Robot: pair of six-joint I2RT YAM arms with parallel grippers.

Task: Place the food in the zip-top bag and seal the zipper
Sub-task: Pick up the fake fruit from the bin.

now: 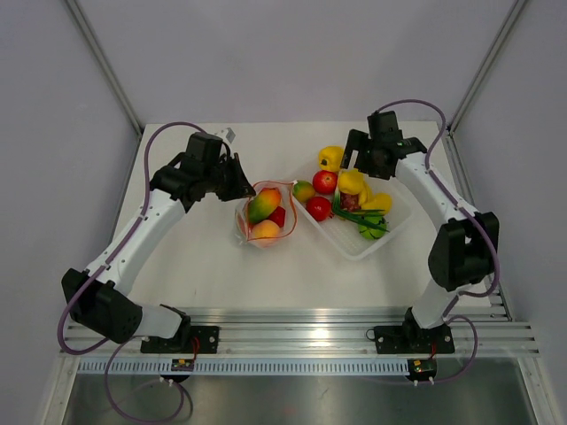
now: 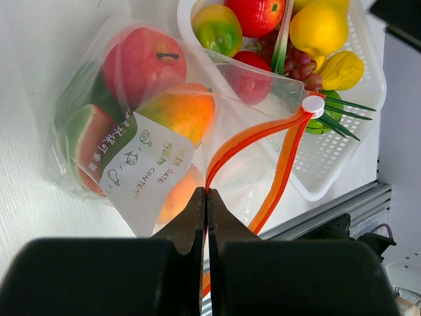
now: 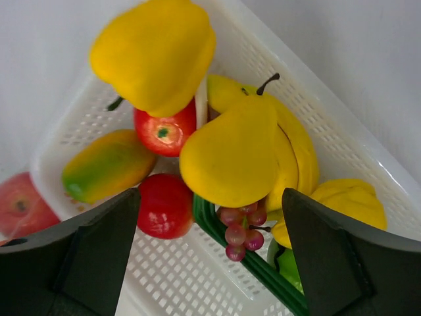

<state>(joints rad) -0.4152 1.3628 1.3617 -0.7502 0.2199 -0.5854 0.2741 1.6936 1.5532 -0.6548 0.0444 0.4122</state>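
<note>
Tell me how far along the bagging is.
Done: a red apple and other pieces sit inside the zip-top bag. In hand: the left gripper is shut on the zipper, whose two strips are apart, so the mouth is open. The right gripper hangs open over a yellow pear in the white tray. Left: the pear, a red tomato and grapes in that tray, then sealing.

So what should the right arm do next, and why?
Probably lower and close on the yellow pear: the right jaws hang open either side of it over the tray, while the left jaws pinch the zipper with the bag mouth open.
</note>
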